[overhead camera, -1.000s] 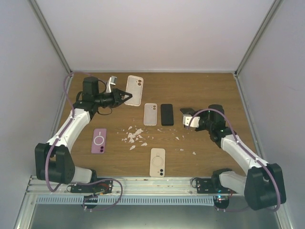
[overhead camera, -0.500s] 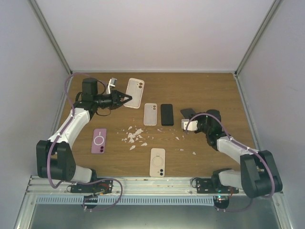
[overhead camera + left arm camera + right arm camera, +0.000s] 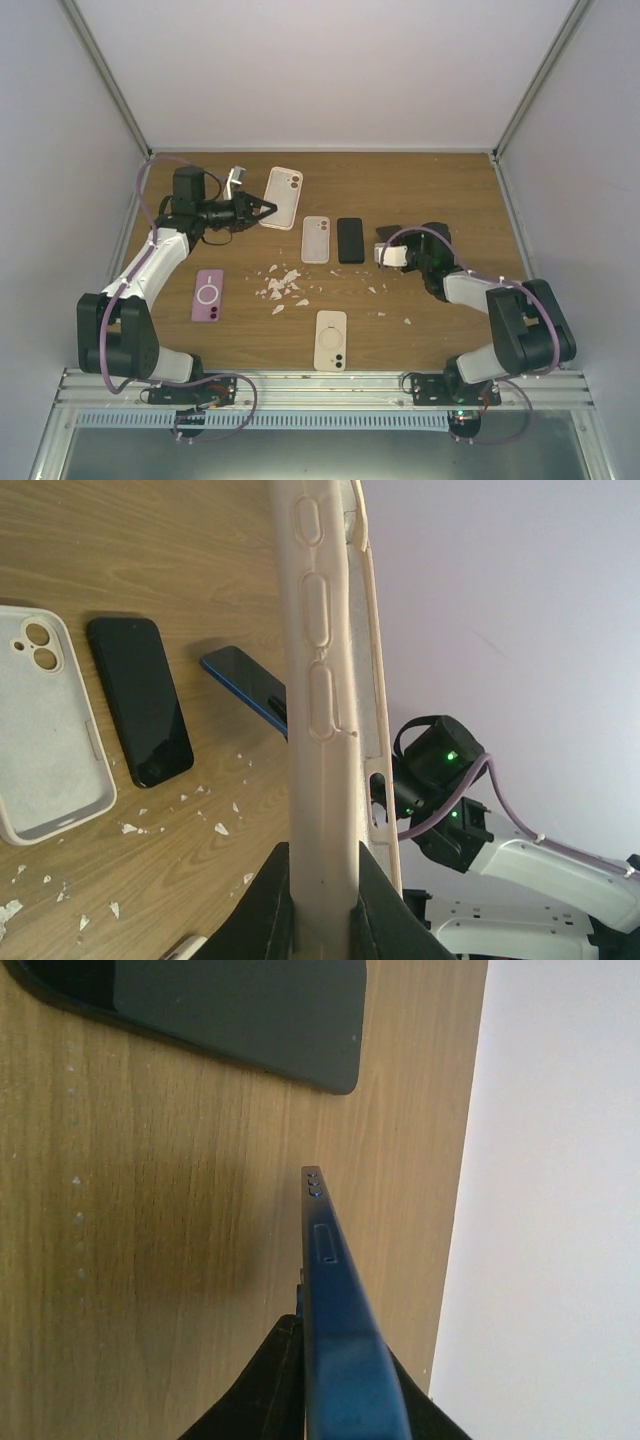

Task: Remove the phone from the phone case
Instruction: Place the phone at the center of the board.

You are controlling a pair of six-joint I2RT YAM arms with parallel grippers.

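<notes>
From above, the left gripper (image 3: 267, 209) is clamped on the left edge of the cream silicone phone case (image 3: 285, 188), left of centre, toward the back of the wooden table (image 3: 440, 190). The right gripper (image 3: 389, 244) pinches the dark blue phone (image 3: 387, 231) — well apart from that case, just right of a black phone (image 3: 350, 240) and a white case (image 3: 316, 239).

Left wrist view: both fingers squeeze the cream case's rim, the case standing edge-on.

Right wrist view: the fingers are closed tight on the blue phone's edge — it is tilted up over the wood.
</notes>
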